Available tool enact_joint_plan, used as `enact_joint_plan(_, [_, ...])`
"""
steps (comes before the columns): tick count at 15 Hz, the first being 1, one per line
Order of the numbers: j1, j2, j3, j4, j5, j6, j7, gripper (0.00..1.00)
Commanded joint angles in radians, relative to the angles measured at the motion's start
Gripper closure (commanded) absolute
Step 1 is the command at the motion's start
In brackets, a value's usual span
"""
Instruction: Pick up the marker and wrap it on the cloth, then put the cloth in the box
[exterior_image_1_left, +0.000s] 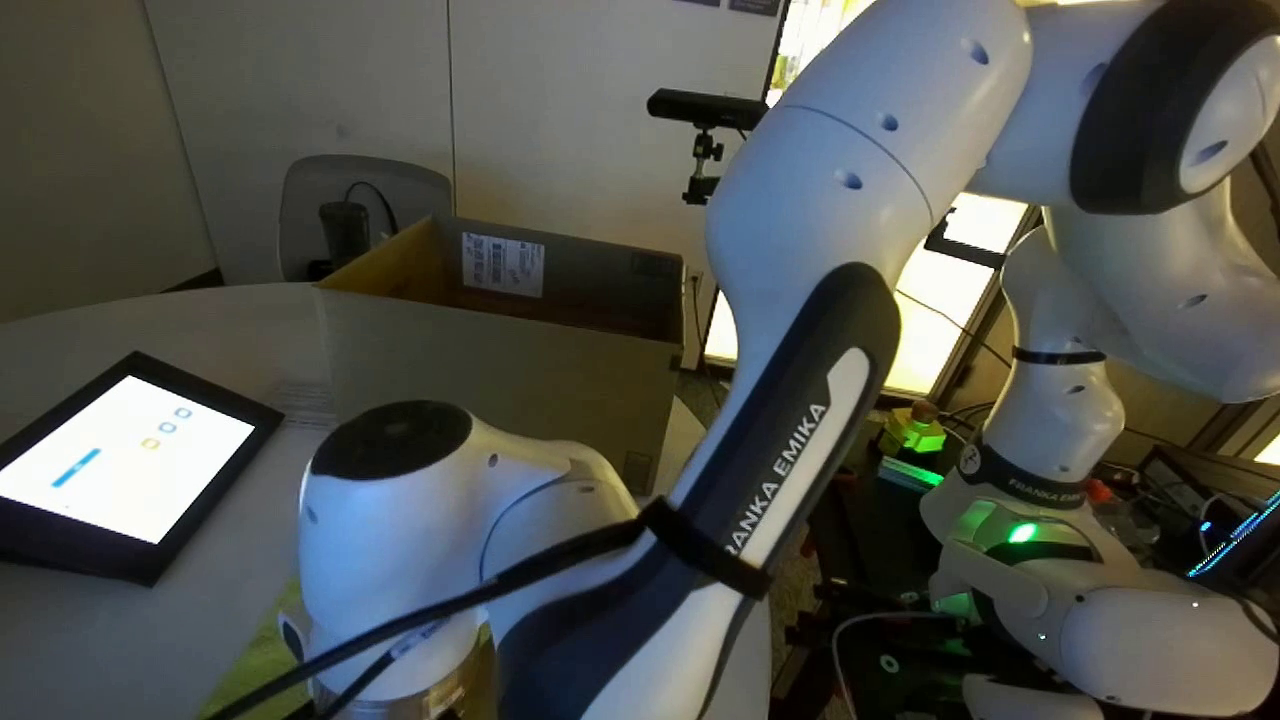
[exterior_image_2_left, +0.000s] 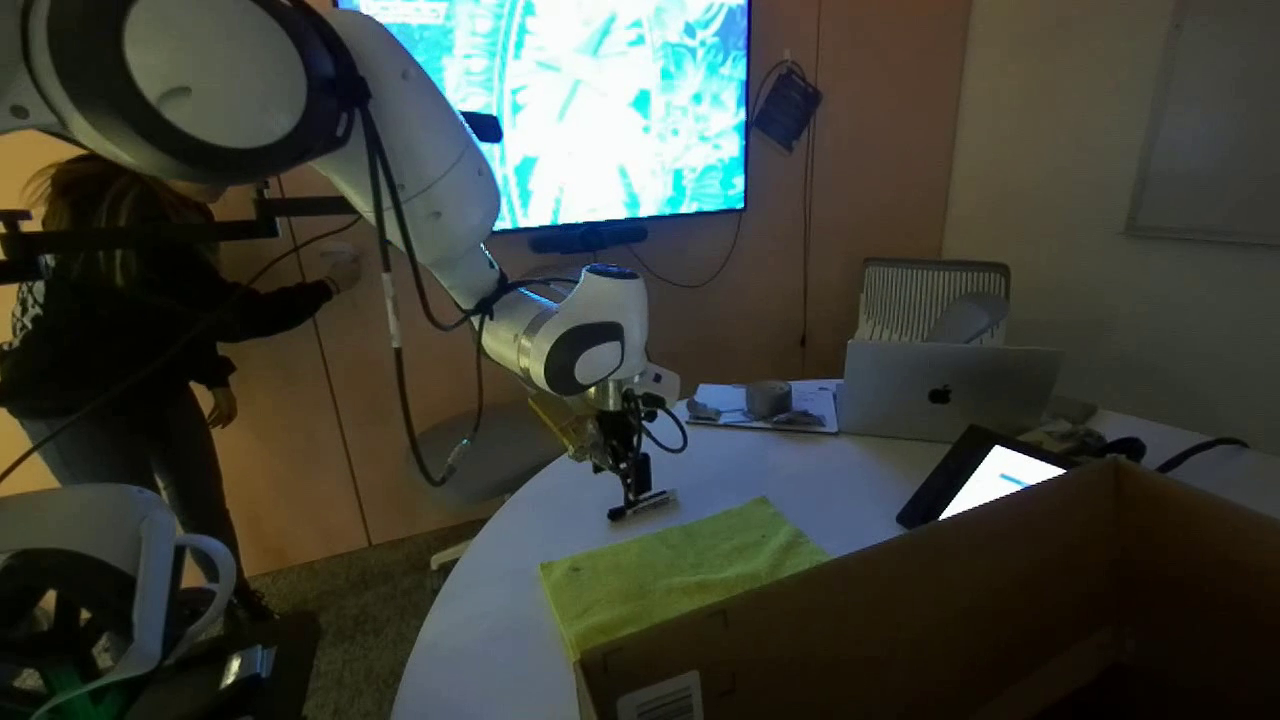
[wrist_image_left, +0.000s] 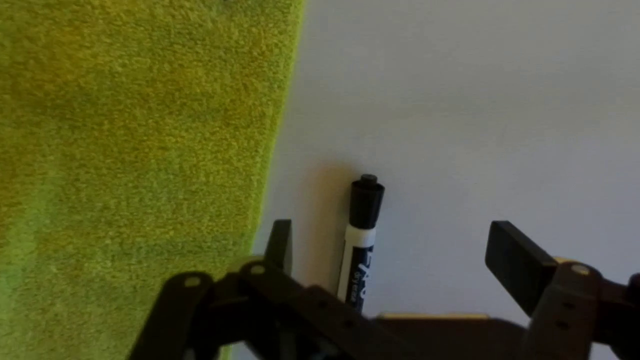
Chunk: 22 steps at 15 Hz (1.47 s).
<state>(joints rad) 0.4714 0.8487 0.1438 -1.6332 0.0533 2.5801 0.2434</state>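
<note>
Blk marker (wrist_image_left: 359, 255): cap (wrist_image_left: 366, 205) twd wrist-vw top

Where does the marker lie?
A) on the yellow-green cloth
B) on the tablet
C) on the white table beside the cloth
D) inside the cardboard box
C: the wrist view shows the marker on the white table, with a gap between it and the cloth.

dimly lit, a large screen (exterior_image_2_left: 620, 110) glowing
curved-edged white table (exterior_image_2_left: 480, 640), ribbed-back chair (exterior_image_2_left: 895, 295), tan wall panels (exterior_image_2_left: 890, 150), dark carpet (exterior_image_2_left: 385, 600)
</note>
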Motion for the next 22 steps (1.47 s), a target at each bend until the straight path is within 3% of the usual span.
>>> enact_joint_plan(1, [0.069,0.027,-0.032,0.075,-0.073,-0.028,0.040,0.00])
enact_joint_plan(9, [0.116,0.070,-0.034,0.176,-0.115,-0.057,0.034,0.00])
enact_joint_plan(22, [0.137,0.239,-0.104,0.331,-0.147,-0.069,0.047,0.00])
